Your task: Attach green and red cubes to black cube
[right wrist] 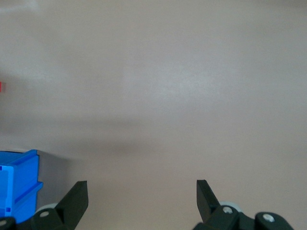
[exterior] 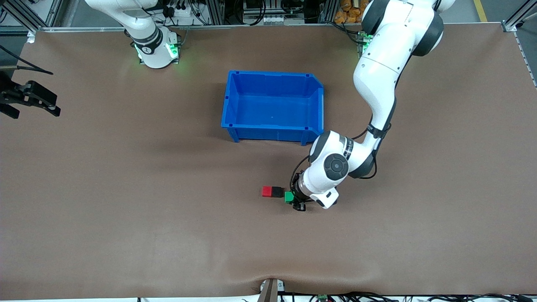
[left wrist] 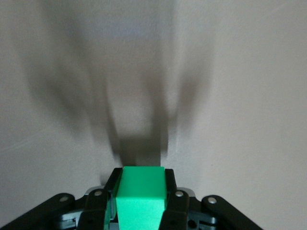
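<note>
The red cube and the black cube sit joined side by side on the brown table, nearer the front camera than the blue bin. My left gripper is shut on the green cube and holds it low, close beside the black cube on the side toward the left arm's end. I cannot tell whether they touch. In the left wrist view the green cube fills the space between the fingers. My right gripper is open and empty, waiting over the table's edge at the right arm's end.
The empty blue bin stands mid-table toward the robots' bases; its corner shows in the right wrist view. A sliver of the red cube shows at that view's edge. Bare table surrounds the cubes.
</note>
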